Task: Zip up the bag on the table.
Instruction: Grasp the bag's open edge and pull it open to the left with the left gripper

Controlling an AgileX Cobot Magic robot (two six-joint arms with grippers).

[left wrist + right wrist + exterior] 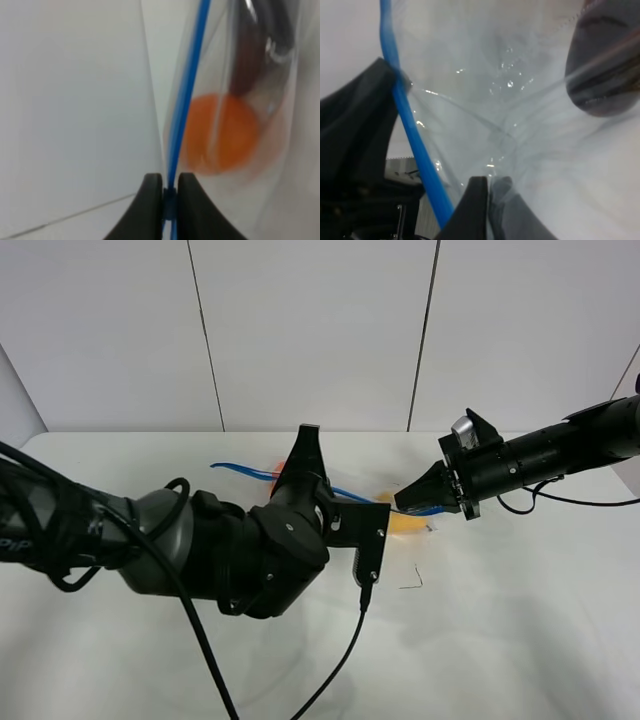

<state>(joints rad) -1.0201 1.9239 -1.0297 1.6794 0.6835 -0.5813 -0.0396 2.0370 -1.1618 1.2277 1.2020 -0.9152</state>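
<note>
Between the left gripper's [170, 192] closed fingers sits the blue zipper strip [188, 95]. The right gripper [489, 190] pinches the bag [510, 100], which is stretched between both over the table [520, 620]. Probably mid-zip; next, slide the left fingers along the strip while the right anchors.

Clear, blue-zippered bag [408, 524] holding orange items, over white table [520, 620].

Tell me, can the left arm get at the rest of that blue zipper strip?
Probably yes. The left gripper is shut on the blue zipper strip, which runs on bare ahead of it. The right gripper holds the bag by clear plastic beside the strip, not on it.
</note>
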